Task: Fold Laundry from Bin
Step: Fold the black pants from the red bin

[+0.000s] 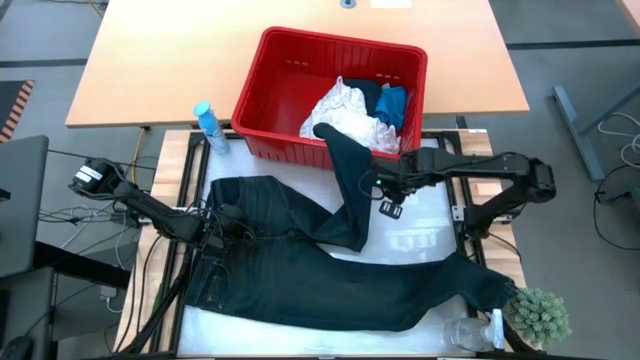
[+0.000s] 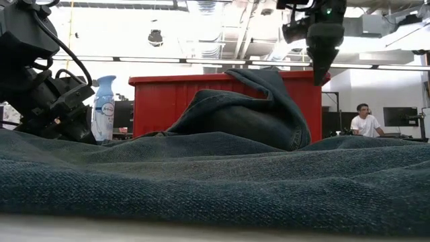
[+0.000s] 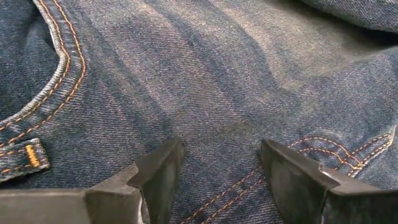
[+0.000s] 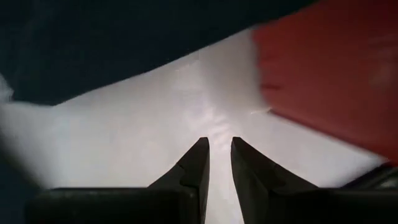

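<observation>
Two claws over the worktop: the left claw (image 3: 214, 177) sits fingers apart on the dark jeans (image 1: 330, 280) at lower centre, while the right claw (image 4: 219, 163), nearly together and empty, hangs mid-right beside the red bin (image 1: 290, 95). One trouser leg drapes up over the bin's rim, white and blue laundry (image 1: 365, 115) inside.
</observation>
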Robot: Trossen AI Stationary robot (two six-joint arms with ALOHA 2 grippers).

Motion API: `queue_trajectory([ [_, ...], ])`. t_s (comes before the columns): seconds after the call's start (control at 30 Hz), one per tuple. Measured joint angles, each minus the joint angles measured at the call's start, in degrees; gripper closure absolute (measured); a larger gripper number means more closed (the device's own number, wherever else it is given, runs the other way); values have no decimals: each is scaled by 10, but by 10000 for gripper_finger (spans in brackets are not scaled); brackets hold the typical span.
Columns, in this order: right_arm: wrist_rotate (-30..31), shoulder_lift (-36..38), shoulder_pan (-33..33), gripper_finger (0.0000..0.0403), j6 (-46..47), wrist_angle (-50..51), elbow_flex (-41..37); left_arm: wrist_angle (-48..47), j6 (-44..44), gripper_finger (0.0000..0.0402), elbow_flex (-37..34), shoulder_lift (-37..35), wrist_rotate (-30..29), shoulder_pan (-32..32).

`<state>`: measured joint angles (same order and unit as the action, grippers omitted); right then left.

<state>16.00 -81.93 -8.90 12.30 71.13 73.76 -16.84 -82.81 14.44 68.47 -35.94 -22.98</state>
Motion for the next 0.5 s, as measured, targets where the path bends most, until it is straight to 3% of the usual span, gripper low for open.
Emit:
queue_trajectory([
  [0.27, 148, -48, -76, 313, -67, -96, 0, -1, -3, 182, 0, 0, -1, 0],
  [0.5, 159, -83, -155, 312, -124, -229, 1, -1, 1, 182, 0, 0, 0, 0],
])
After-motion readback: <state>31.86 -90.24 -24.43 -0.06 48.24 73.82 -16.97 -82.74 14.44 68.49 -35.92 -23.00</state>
